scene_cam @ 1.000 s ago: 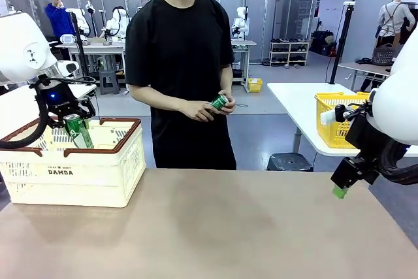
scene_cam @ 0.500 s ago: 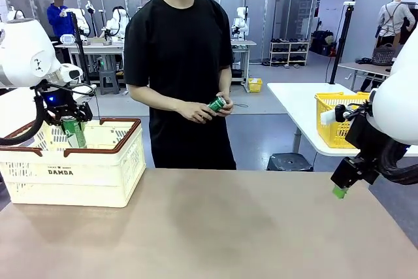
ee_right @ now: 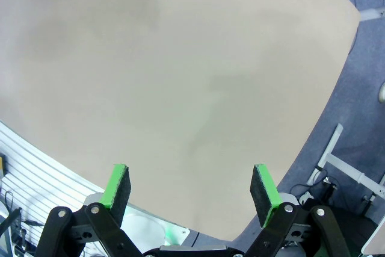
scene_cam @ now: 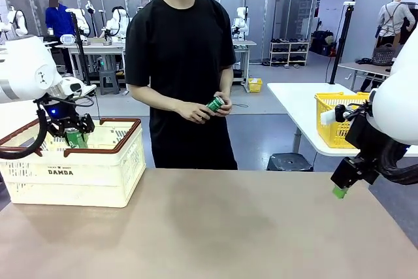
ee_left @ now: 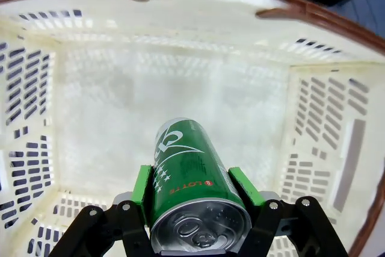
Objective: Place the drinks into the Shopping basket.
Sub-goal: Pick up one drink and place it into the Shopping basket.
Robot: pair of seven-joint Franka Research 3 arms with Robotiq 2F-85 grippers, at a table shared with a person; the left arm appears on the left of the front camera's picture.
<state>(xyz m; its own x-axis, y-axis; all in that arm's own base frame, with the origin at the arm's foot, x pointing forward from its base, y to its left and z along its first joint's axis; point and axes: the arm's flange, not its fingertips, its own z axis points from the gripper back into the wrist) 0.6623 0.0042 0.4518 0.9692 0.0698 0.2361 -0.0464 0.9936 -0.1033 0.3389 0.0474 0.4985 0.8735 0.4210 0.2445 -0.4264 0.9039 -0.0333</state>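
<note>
Left gripper (scene_cam: pixel 72 132), lowered into Shopping basket (scene_cam: pixel 98 173) at nine o'clock, clamps the seemingly stiff, slick green can (ee_left: pixel 187 170) mid-body; right gripper (ee_right: pixel 191 173) gapes.

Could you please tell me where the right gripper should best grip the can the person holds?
Probably across the slim round body of the can, on the green part showing between the hands, from the robot's side. It is tilted, so the jaws should turn to match.

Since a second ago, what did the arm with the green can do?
The left gripper, shut on the green can, carried it down from above the rim into the Shopping basket. The right gripper stayed open and still; the person kept holding a second can.
</note>
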